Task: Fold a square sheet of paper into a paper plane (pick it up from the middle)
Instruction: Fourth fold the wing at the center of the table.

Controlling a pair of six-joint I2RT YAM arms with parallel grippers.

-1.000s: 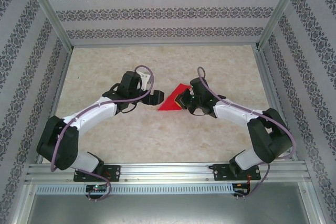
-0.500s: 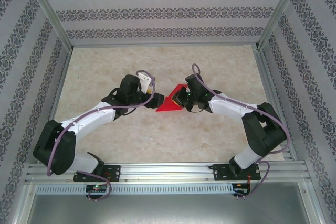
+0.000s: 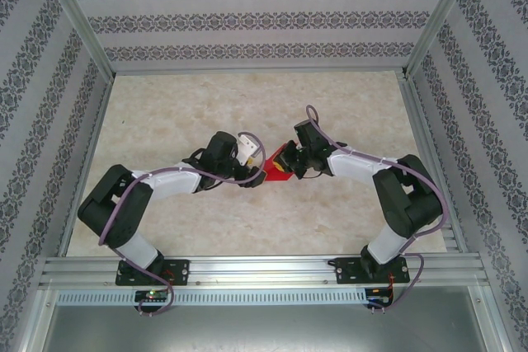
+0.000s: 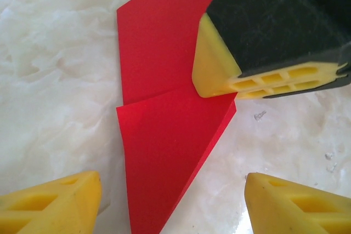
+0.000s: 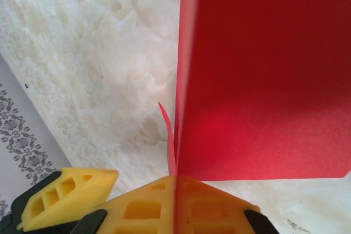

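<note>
**A:** Where is the red paper (image 3: 274,171)?

**B:** In the middle of the desk (image 3: 165,113), right where the two arms meet. From above it is only a small red wedge, half covered by both pincers. You cannot tell from there which one has hold of it.

**A:** Do the wrist cameras settle that?

**B:** Yes. The right wrist camera shows the right pincer (image 5: 176,204) pressed together on the paper. The red edge runs straight into the seam between its two yellow pads (image 5: 140,209), and a broad flat panel spreads off to the right. A thin red sliver curls up just left of the seam.

**A:** And the left pincer (image 4: 173,187)?

**B:** Spread. Its wrist camera looks down on the paper with a yellow fingertip (image 4: 55,204) in each bottom corner, one on either side of the red. Neither touches it, as far as I can see.

**A:** Does that camera give you anything else?

**B:** The shape. The paper has a crease across it, one panel overlapping the other, and it narrows to a point near the bottom edge. The right pincer's yellow tip, backed in black, sits on the paper's right edge at that crease.
</note>
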